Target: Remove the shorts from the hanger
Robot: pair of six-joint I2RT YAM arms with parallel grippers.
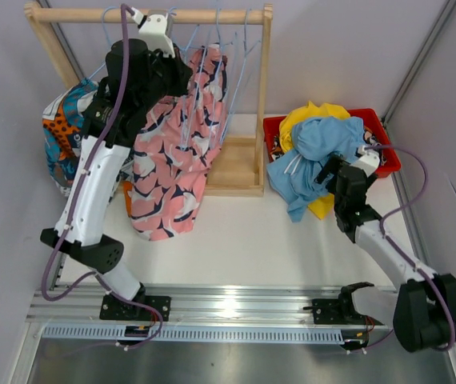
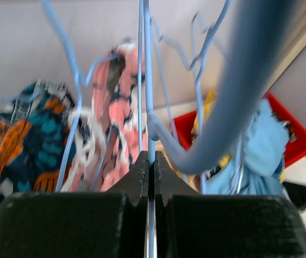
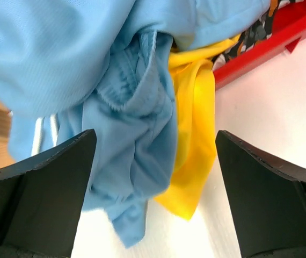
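My left fingers (image 2: 137, 180) are pinched tight on the thin wire of a blue hanger (image 2: 146, 80) up at the wooden rack (image 1: 148, 14). The pink shorts (image 1: 176, 160) hang just below them, long axis vertical, legs pointing down toward the table (image 1: 252, 232). My right fingers (image 3: 40, 183) stand wide apart, holding nothing. The light blue shorts (image 3: 126, 107) lie bunched just beyond their tips, spilling lengthwise out of the red bin (image 1: 382, 144) over the yellow shorts (image 3: 193, 140), with the loose ends on the table.
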